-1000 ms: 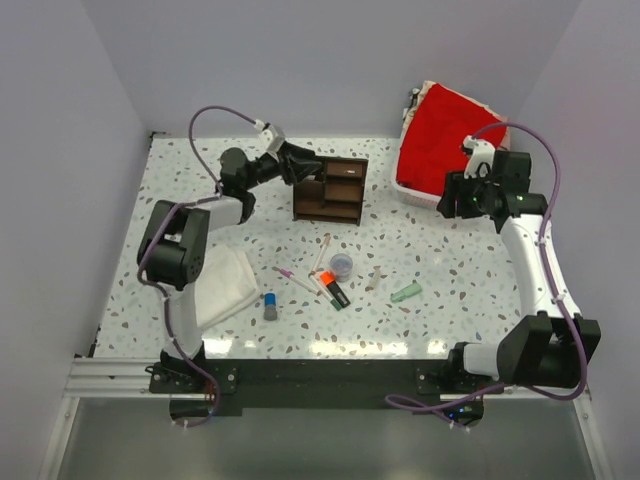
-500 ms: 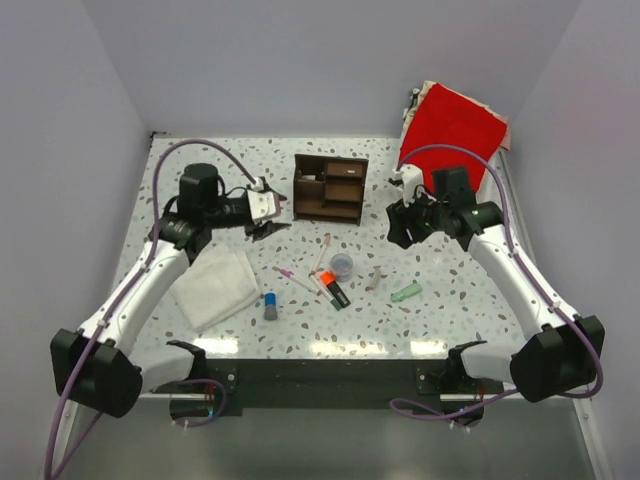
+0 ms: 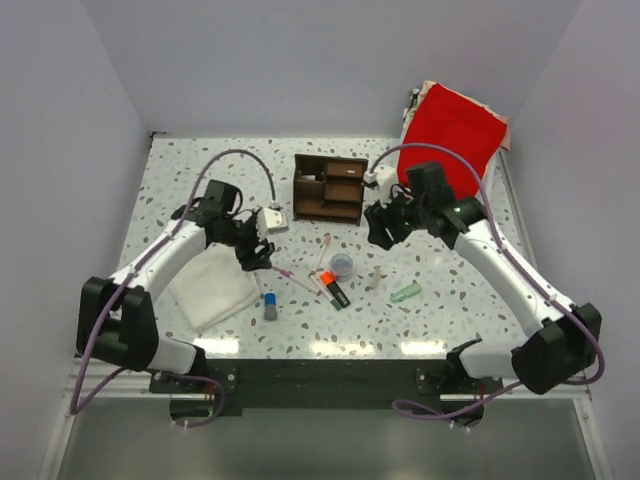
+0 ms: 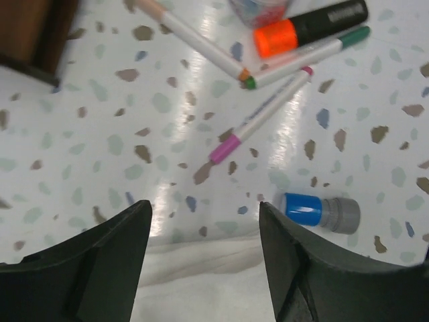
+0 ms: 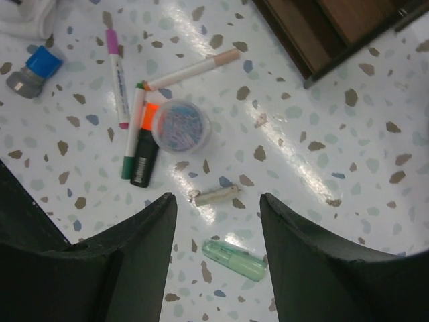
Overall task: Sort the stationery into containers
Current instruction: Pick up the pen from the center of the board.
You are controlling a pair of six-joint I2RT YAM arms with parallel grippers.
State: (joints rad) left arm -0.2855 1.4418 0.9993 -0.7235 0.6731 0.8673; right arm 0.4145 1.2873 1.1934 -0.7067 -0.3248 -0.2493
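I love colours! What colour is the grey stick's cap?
The cap is blue, clearest in the left wrist view.

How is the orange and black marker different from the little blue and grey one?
The highlighter has an orange cap and black body; the stick has a blue cap and grey body. The highlighter is longer; the stick is short and stubby. The highlighter lies right beside a green-tipped pen; the stick lies by itself. Both lie flat on the table.

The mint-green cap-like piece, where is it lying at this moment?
In the top view the mint-green piece lies right of centre, nearest the small pale stick on its left, touching nothing.
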